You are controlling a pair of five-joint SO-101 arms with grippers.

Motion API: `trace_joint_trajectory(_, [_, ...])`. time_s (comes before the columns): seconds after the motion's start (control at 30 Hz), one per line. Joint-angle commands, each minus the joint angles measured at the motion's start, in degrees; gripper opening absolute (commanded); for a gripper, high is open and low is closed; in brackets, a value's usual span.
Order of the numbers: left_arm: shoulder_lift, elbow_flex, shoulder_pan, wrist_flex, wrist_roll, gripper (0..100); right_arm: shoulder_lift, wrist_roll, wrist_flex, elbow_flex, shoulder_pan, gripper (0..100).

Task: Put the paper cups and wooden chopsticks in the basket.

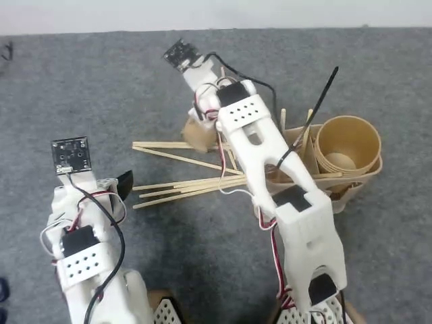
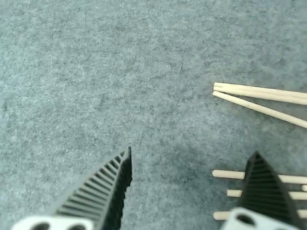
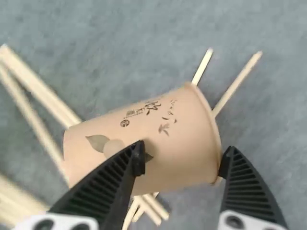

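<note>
1. Basket [image 1: 354,190] sits out at the right of the grey surface [image 1: 81,81], with nested paper cups [image 1: 347,145] standing in it. Open top, a roomy target.
2. Loose paper cup [image 3: 148,136] next: it's on its side on the surface, lying across some wooden chopsticks [image 3: 38,84], near the basket. Right claw [image 3: 184,165] is spread wide and straddles it, one finger over the wall, the other by the rim, with no squeeze that I can see. Light and thin-walled, I'd say, so it will dent under a hard pinch and roll if nudged. The best bite looks to be across the wall close to the stiffer rolled rim, closed gently.
3. Chopsticks [image 1: 182,189] last, fanned flat on the surface between the two arms. Left claw [image 2: 192,191] hangs open over bare surface, one finger just at their tips. Stiff, light and slim, they're likely to skid or pivot. Take one near mid-length, pinching straight across it.
</note>
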Motion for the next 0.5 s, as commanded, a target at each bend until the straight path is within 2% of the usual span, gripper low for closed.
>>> trace_joint_trajectory(0.0, [0.09,-0.31,0.09,-1.41,0.53,35,1.19,-0.88,8.22,-0.44,-4.44,27.1])
trace_joint_trajectory(0.27, [0.09,-0.04,1.23,-1.41,0.53,35,-4.35,-0.88,21.32,-0.53,-12.35,27.0])
trace_joint_trajectory(0.47, [0.09,0.04,1.23,-1.49,0.53,35,-7.08,-0.79,21.93,-0.44,-11.12,27.0])
